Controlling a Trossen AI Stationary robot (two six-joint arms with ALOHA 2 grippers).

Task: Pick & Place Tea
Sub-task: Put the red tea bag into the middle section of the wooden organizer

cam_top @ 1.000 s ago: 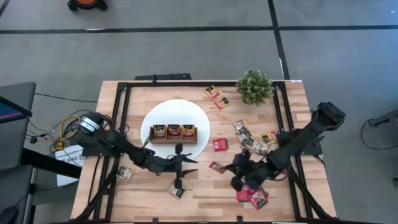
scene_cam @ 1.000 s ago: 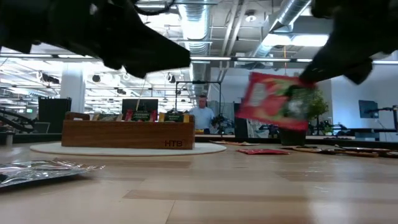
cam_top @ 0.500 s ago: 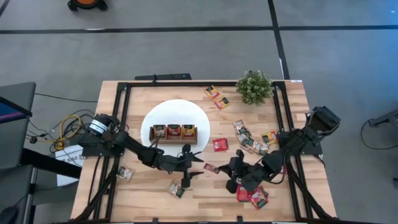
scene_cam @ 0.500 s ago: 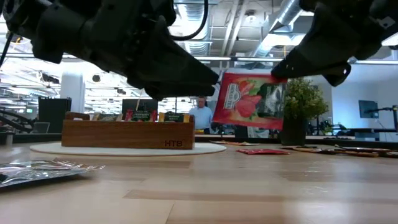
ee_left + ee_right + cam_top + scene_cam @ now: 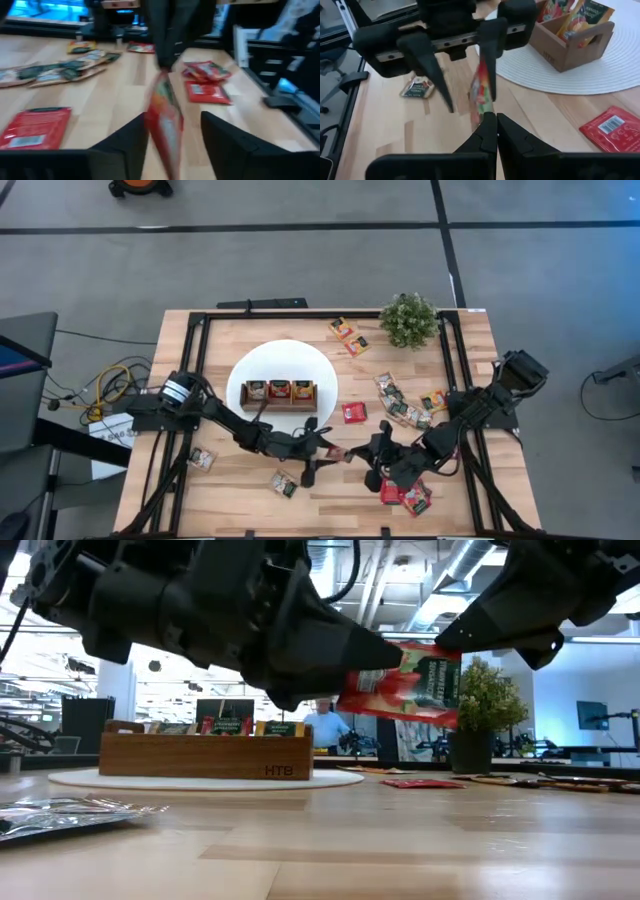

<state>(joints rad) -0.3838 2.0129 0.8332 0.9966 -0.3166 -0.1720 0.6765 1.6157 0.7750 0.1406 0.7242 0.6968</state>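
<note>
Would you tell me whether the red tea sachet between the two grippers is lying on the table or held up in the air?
In the air. The right gripper pinches the red sachet clear above the table, between the left gripper's open fingers.

"HTB" on wooden tray (image 5: 205, 756) front

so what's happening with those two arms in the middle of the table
They are handing over a red tea sachet in mid-air. The right hand is shut on one edge of it, and the left hand stands open around the other edge, one finger either side. The wooden tray on the white disc already holds sachets; more lie loose on the table.
</note>
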